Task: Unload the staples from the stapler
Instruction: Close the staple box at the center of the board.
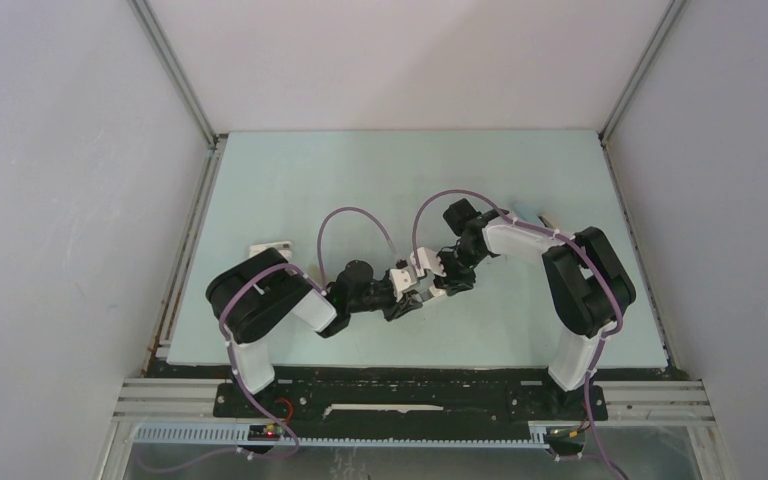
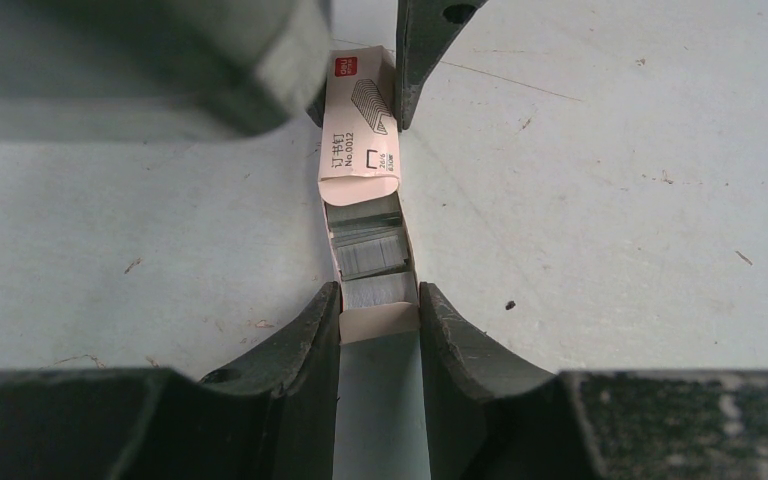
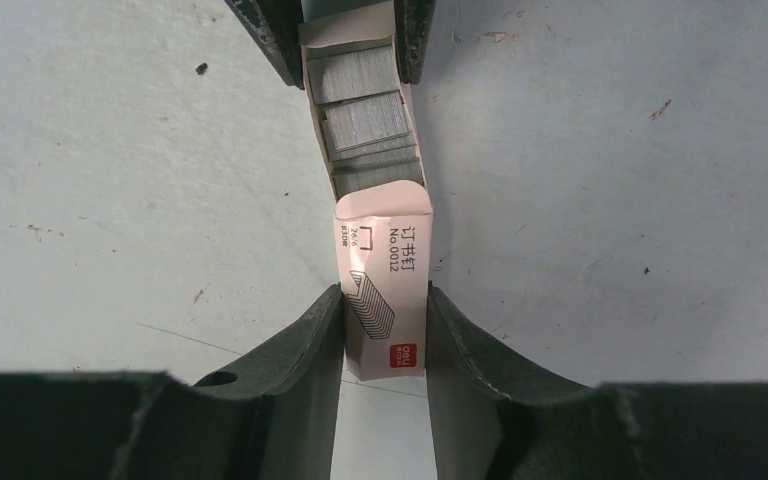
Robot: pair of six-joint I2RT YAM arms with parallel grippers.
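The cardboard tray (image 2: 380,323) is pinched by the left gripper (image 2: 379,303); its sleeve (image 3: 381,230) by the right gripper (image 3: 385,300); staples (image 2: 370,255) are exposed between.

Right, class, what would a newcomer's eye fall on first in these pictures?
A small staple box, slid half open, is pinched at opposite ends: the left end effector on its inner tray, the right end effector on the printed sleeve. Rows of silvery staples lie exposed in the tray. From above, this happens near the middle of the pale green table.
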